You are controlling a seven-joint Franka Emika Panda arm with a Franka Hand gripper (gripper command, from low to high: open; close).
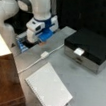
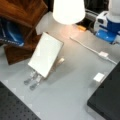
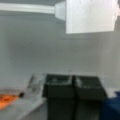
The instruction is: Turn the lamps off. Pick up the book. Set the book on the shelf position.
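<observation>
So the gripper (image 3: 73,93) is down low at the back of the tabletop (image 1: 89,89), right beside an orange button-looking thing (image 1: 42,43), and in the wrist view its two dark fingers sit pressed side by side with nothing between them, so the jaws look closed and empty. The lamp (image 2: 68,11) is glowing in a front view, so that step doesn't look done to me. The book (image 1: 49,89) lies propped at a slant on a little clear stand, at the front of the tabletop, just beside the shelf position (image 2: 22,12) and well apart from the arm. What worries me: the white cable (image 1: 35,61) runs between the arm and the book, so a low sweep could snag it, and the book is wider than the jaws and tilted, so a sloppy grab could knock it off. Count: one lamp showing, two books counting the blue one on the wooden shelf, one cable, one black-topped silver box (image 1: 90,48).
</observation>
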